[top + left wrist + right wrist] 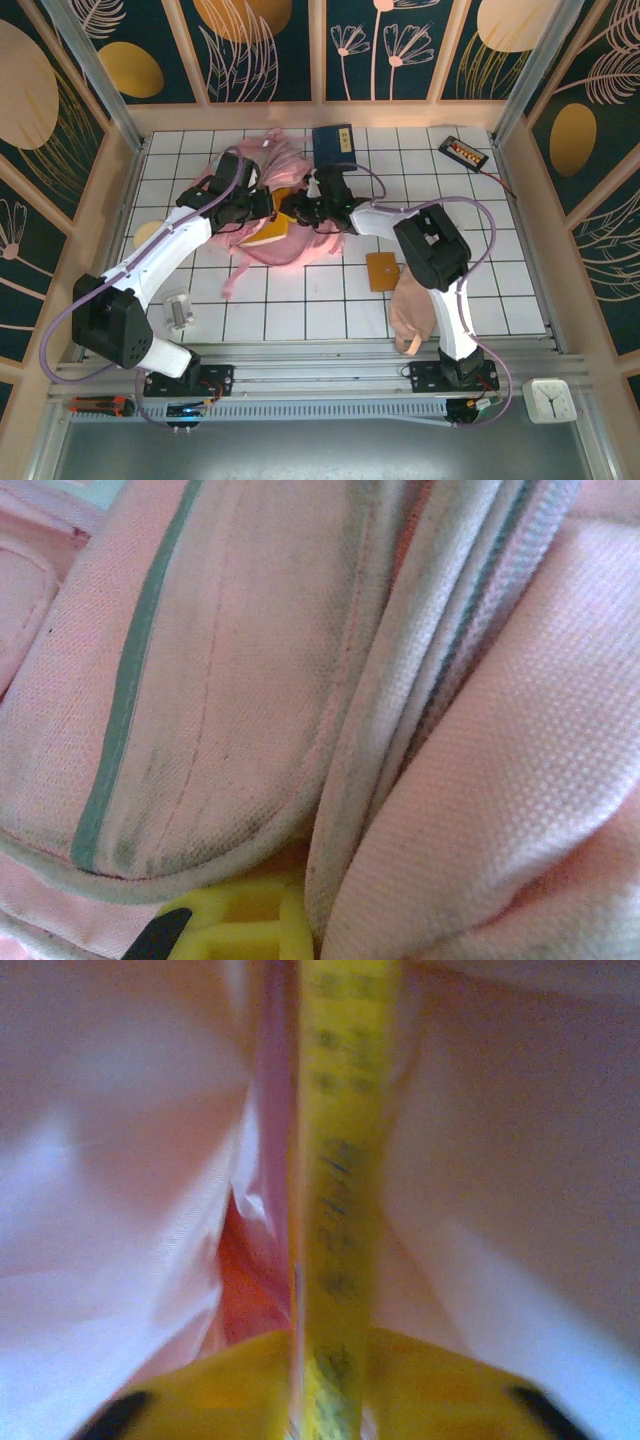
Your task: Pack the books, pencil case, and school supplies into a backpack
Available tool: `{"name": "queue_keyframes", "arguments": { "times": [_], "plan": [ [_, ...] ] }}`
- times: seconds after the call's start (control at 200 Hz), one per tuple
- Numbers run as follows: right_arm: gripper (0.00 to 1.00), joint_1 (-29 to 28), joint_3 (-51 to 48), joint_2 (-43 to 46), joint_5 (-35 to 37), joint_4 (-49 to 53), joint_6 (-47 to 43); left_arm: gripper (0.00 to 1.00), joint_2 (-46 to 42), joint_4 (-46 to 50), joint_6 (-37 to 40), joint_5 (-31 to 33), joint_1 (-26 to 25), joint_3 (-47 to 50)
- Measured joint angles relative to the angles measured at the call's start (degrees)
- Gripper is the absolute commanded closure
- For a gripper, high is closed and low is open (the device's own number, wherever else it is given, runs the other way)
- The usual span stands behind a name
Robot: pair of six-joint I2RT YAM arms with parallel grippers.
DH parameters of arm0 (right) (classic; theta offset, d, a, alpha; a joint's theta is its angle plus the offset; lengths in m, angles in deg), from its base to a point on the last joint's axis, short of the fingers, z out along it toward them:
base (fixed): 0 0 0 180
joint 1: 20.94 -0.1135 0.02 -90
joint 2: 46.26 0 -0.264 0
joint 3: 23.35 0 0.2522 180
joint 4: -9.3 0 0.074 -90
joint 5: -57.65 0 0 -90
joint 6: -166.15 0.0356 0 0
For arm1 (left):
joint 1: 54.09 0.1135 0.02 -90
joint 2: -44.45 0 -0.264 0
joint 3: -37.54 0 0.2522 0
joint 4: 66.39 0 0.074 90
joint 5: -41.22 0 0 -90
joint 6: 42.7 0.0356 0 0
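Right gripper (332, 1405) is clamping the thin yellow book (340, 1160) edge-on between folds of the woven pink backpack (520, 780). Clenched, the left gripper (266, 204) is pressing against its grey-trimmed fabric. One glossy navy book (333, 142), one square orange pad (383, 270) and one floppy peach pencil case (410, 315) are lying on the gridded table (500, 250).

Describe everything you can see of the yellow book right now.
Thin yellow book, paperback by its look, partly inside the pink backpack, a corner showing outside. The right wrist camera sees it edge-on, gripped between the right gripper's fingers, pink fabric close on both sides.
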Motion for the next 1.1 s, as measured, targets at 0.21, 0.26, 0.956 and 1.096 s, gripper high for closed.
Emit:
{"name": "queue_keyframes", "arguments": {
  "times": [0.21,0.26,0.956,1.096],
  "plan": [
    [0.31,1.2,-5.2,9.5,4.4,14.0,-7.8,1.0,-0.1,1.0,0.0,0.1,-0.5,0.3],
    [0.3,2.9,-7.1,13.3,5.4,17.2,-9.3,1.0,-0.1,0.9,0.0,0.1,-0.5,0.6],
    [0.31,27.8,10.9,-2.5,6.4,20.1,-12.7,1.0,1.1,-0.4,0.0,-0.7,-0.5,1.9],
    [0.31,29.6,18.2,-8.6,5.4,20.9,-14.0,1.0,1.1,-0.7,0.0,-0.7,-0.4,2.3]
  ]
}}
